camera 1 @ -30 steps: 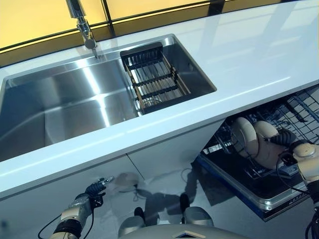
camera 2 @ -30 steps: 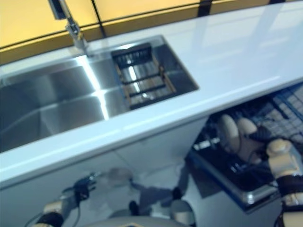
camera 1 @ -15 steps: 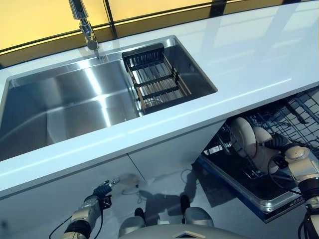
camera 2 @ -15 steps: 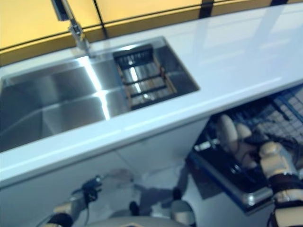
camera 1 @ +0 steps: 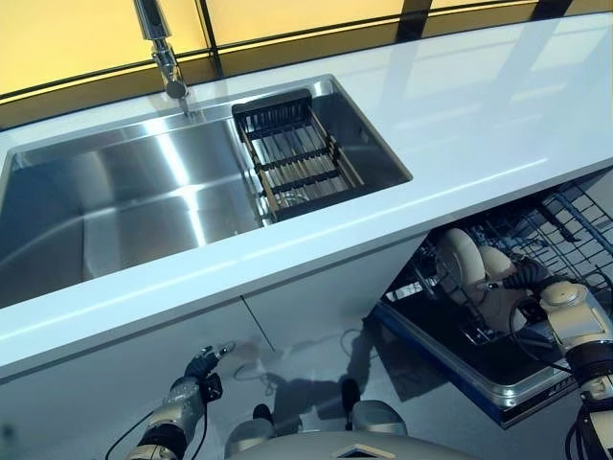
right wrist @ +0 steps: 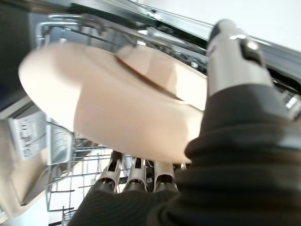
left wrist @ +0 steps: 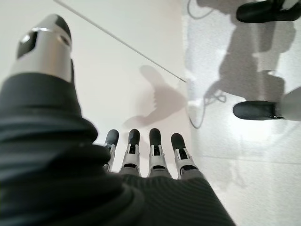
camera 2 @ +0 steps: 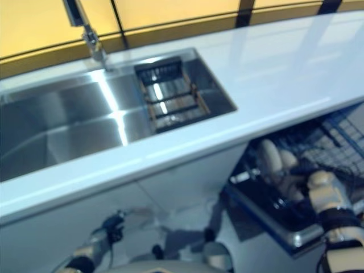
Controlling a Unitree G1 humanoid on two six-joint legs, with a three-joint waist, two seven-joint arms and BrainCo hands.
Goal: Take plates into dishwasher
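The left hand point(camera 1: 196, 376) hangs low in front of the white cabinet front point(camera 1: 115, 374), under the table's edge. Its fingers point(left wrist: 155, 146) are straight and spread in a row, the thumb apart, and they hold nothing; past them there is only cabinet and pale floor point(left wrist: 244, 155).

Above and beyond that hand runs the white table point(camera 1: 479, 115) with a steel sink point(camera 1: 115, 201) sunk into it. A tap point(camera 1: 163, 53) stands at the sink's far rim. In the sink's right end sits a dark wire drain basket point(camera 1: 295, 158).

Further right, below the table's edge, the dishwasher point(camera 1: 460, 374) stands open with its wire rack point(camera 1: 565, 225) pulled out. The right hand point(camera 1: 565, 311) is at the rack's near side. Two cream plates stand on edge in the rack, close together and leaning. The near plate point(right wrist: 117, 108) lies against the right hand: the fingers point(right wrist: 129, 176) pass under its lower rim and the thumb point(right wrist: 230, 52) rises past its upper rim, but the hand is opening and letting the plate go. The far plate point(camera 1: 458, 259) is just beyond the near one, on the side away from the hand, touching or nearly touching it; which, I cannot tell.
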